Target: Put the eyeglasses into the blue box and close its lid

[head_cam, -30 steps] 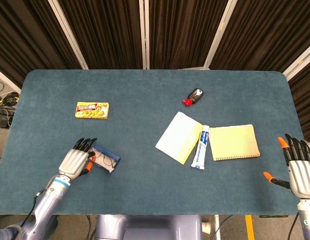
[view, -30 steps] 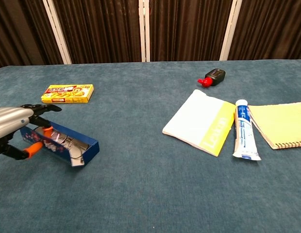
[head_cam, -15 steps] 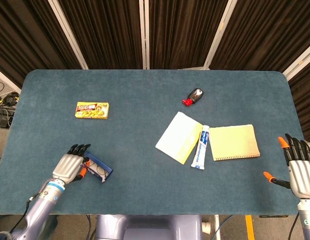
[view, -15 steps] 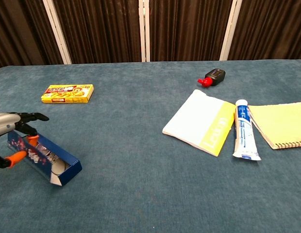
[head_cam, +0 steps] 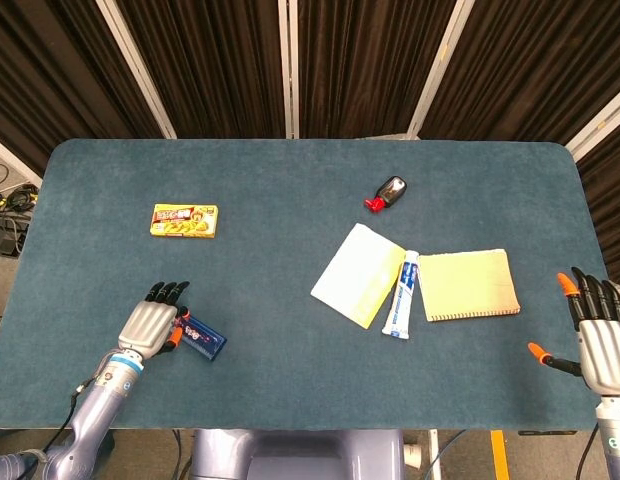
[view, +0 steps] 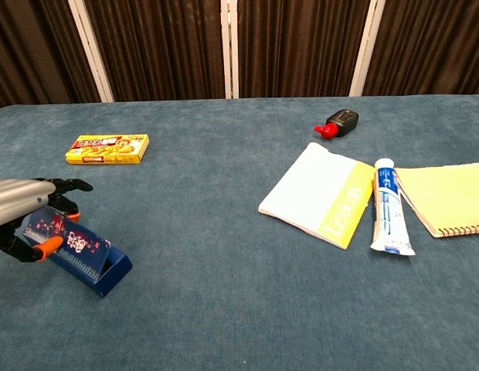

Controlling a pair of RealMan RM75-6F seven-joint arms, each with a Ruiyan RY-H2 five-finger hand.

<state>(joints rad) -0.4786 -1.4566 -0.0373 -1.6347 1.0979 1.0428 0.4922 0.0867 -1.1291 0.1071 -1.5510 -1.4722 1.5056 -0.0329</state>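
Note:
The blue box lies near the table's front left edge, also seen in the chest view. Its flower-patterned lid is folded down over the opening, slanting slightly. The eyeglasses are hidden under the lid. My left hand grips the box at its left end, fingers over the far side and an orange-tipped thumb on the lid. My right hand hovers at the table's front right corner, fingers spread and holding nothing; the chest view does not show it.
A yellow snack box lies behind the left hand. To the right of centre are a white-and-yellow booklet, a toothpaste tube and a yellow spiral notebook. A small red-and-black bottle lies further back.
The box stood open with the eyeglasses showing inside; the left hand slid it left and forward, and the lid now lies folded over them. The right hand has not moved.

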